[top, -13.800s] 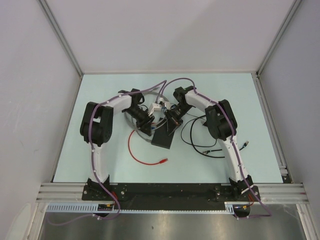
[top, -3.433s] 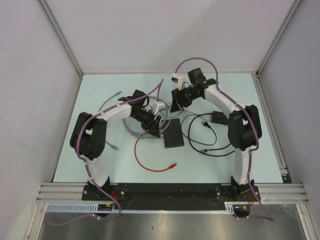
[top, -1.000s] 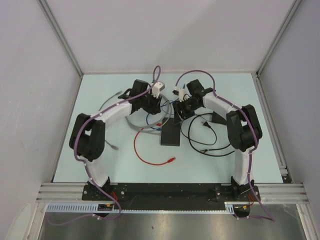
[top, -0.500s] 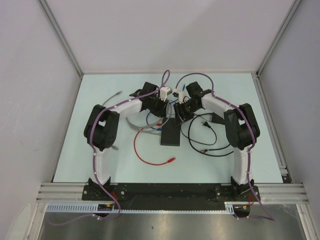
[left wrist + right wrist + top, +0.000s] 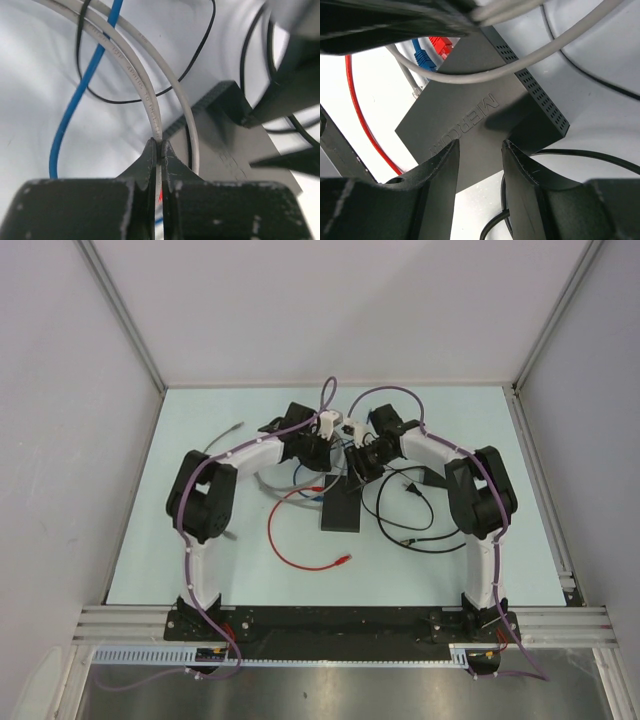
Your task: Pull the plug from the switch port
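Observation:
The flat black switch box lies mid-table; it also shows in the right wrist view and the left wrist view. A blue plug and a red plug sit at its left port edge. My left gripper is shut on a grey cable just off the box's corner, its tips pinched together. My right gripper is open and empty, its fingers spread just above the box's top, the gripper near the vented side.
A red cable loops toward the front. A blue cable and thin black cables cross beside the box. A smaller black box with black cables lies at the right. Grey cable trails at the left.
My left arm has swung right, bringing its gripper close to the right gripper at the box's far end. The right gripper has moved back and right and opened, and the box has turned and shifted right.

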Motion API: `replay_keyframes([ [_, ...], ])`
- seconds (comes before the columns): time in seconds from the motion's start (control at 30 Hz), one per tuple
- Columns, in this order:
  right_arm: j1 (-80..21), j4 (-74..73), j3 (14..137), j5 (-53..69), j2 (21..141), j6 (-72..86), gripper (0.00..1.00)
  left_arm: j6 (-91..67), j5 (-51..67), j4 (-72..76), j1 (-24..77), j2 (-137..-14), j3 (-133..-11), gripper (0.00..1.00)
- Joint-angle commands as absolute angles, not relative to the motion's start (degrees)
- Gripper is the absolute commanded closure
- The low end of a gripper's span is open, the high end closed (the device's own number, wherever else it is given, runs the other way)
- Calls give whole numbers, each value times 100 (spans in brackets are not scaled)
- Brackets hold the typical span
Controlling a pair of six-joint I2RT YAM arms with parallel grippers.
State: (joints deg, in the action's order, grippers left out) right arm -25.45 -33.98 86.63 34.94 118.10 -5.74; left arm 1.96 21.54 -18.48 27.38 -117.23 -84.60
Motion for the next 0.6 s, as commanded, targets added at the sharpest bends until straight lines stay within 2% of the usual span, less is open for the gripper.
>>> replay_keyframes([
  [0.0,-2610,-3489,8622,3024,12111,-659,55,35,1986,-1486,2558,-10697,-8175,100],
  [0.3,-2628,-3507,8648,2988,12138,-677,55,-631,1293,-1301,2118,-10116,-7638,100],
  [0.57,-2654,-3507,8640,2927,12111,-686,55,-844,-217,-1335,2057,-10415,-7672,100],
])
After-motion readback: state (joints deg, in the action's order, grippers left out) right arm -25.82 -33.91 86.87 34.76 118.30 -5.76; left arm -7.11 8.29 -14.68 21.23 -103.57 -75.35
